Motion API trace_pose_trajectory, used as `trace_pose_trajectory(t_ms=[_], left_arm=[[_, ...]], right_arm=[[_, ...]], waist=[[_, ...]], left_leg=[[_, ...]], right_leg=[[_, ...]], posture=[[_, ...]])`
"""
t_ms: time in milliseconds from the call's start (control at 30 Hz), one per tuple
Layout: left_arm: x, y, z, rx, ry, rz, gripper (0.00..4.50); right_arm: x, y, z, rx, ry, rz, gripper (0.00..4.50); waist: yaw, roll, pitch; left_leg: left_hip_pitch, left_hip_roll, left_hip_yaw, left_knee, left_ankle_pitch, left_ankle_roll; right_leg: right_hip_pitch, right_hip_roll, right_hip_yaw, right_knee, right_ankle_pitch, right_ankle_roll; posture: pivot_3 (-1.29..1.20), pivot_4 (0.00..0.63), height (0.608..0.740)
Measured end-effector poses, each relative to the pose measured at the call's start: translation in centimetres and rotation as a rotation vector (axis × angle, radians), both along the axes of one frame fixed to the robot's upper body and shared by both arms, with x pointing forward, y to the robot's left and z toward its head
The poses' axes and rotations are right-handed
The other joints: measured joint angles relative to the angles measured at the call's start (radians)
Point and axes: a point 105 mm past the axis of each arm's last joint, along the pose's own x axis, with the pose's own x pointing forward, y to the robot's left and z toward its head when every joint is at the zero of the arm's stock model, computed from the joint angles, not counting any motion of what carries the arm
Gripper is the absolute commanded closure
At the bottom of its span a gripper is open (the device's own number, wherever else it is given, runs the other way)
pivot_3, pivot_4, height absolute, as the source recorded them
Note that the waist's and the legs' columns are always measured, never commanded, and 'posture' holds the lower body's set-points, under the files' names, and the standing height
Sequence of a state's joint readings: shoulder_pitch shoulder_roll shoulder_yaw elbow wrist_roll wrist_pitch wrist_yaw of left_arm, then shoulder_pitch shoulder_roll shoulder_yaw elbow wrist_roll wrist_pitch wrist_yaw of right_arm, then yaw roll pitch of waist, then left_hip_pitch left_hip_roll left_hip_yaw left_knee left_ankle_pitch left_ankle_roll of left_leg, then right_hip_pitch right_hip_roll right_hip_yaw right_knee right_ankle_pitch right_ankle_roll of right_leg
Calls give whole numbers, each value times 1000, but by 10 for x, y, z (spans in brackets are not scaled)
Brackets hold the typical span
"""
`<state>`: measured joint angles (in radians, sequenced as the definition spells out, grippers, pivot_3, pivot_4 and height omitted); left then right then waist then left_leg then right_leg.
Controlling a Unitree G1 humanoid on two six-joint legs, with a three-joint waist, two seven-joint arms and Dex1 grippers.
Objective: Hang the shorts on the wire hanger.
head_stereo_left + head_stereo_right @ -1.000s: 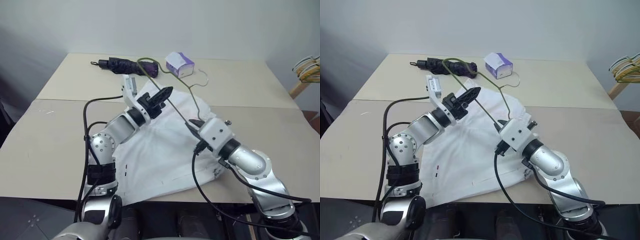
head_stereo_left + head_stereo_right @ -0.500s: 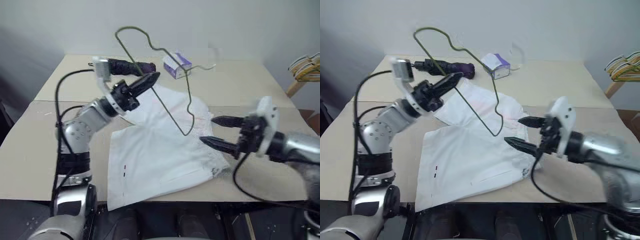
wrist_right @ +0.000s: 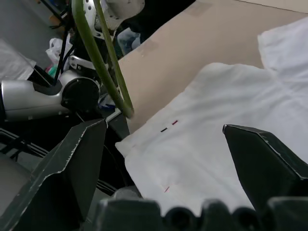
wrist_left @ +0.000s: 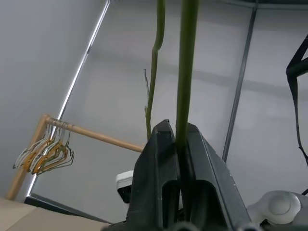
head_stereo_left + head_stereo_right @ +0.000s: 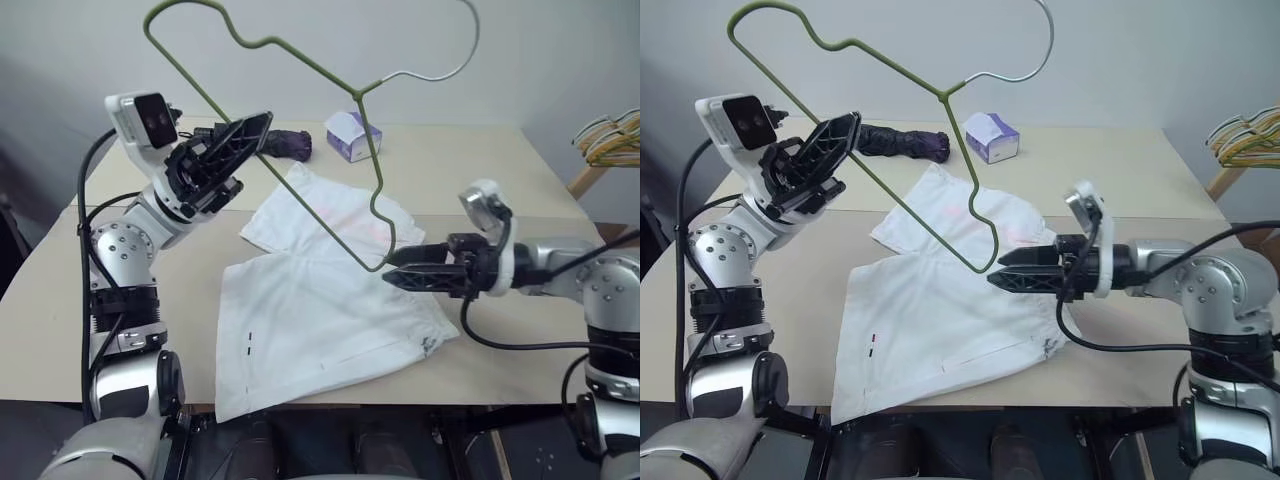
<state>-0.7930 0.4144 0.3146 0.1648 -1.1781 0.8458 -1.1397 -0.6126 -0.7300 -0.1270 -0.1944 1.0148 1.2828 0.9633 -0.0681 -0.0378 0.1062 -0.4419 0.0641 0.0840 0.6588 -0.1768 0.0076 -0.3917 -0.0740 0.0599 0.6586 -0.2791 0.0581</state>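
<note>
The shorts (image 5: 320, 300) lie flat on the table (image 5: 520, 170), just as they did a second ago, but the wire hanger (image 5: 300, 60) has gone up: the left gripper (image 5: 235, 140), fingers clamped on its bar, has swung it from low over the cloth to high in the air, its lower corner hanging beside the right gripper (image 5: 400, 274). That one has let go, and its fingers now stand wide apart. Closing them on the hanger's lower corner looks next.

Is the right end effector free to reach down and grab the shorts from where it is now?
Probably yes. The right end effector is open and empty well above the shorts, with only the wire hanger tip nearby.
</note>
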Motion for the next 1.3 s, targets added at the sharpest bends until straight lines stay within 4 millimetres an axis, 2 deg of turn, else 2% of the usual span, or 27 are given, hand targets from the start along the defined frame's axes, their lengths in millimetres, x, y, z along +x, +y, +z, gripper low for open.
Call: trace_pose_trajectory(t_ms=[433,567,900,933,1133,1233,1300], left_arm=[[2,-5,-8,-1,-7,24,4500],[3,-7,-10,6,-14,29,4500],[6,-13,-14,-1,-7,42,4500],[8,-12,-15,-2,4,50,4500],[11,-13,-18,12,19,59,4500],[16,-14,-24,49,29,107,3628],[19,-23,-42,127,53,124,3023]], right_arm=[[-6,19,10,-69,-40,51,27],[-5,19,10,-82,-48,44,849],[-6,21,10,-99,-60,43,4324],[-8,22,10,-100,-65,56,4473],[-9,24,10,-110,-73,58,4473],[-9,24,10,-111,-72,53,4500],[-6,23,10,-116,-75,34,4500]], waist=[[-4,1,-7],[-3,1,-7],[-5,1,-7],[-6,1,-7],[-7,1,-8],[-10,1,-8],[-9,2,-9]], left_leg=[[0,0,0,0,0,0],[0,0,0,0,0,0],[0,0,0,0,0,0],[0,0,0,0,0,0],[0,0,0,0,0,0],[0,0,0,0,0,0],[0,0,0,0,0,0]], right_leg=[[0,0,0,1,0,0],[0,0,0,1,0,0],[-1,0,0,1,0,0],[-1,0,0,1,0,0],[-1,0,0,1,0,0],[-1,0,0,1,0,0],[0,0,0,1,0,0]], posture=[[-96,24,740],[-96,24,740],[-113,33,740],[-113,33,740],[-124,30,740],[-128,31,740],[-129,31,740]])
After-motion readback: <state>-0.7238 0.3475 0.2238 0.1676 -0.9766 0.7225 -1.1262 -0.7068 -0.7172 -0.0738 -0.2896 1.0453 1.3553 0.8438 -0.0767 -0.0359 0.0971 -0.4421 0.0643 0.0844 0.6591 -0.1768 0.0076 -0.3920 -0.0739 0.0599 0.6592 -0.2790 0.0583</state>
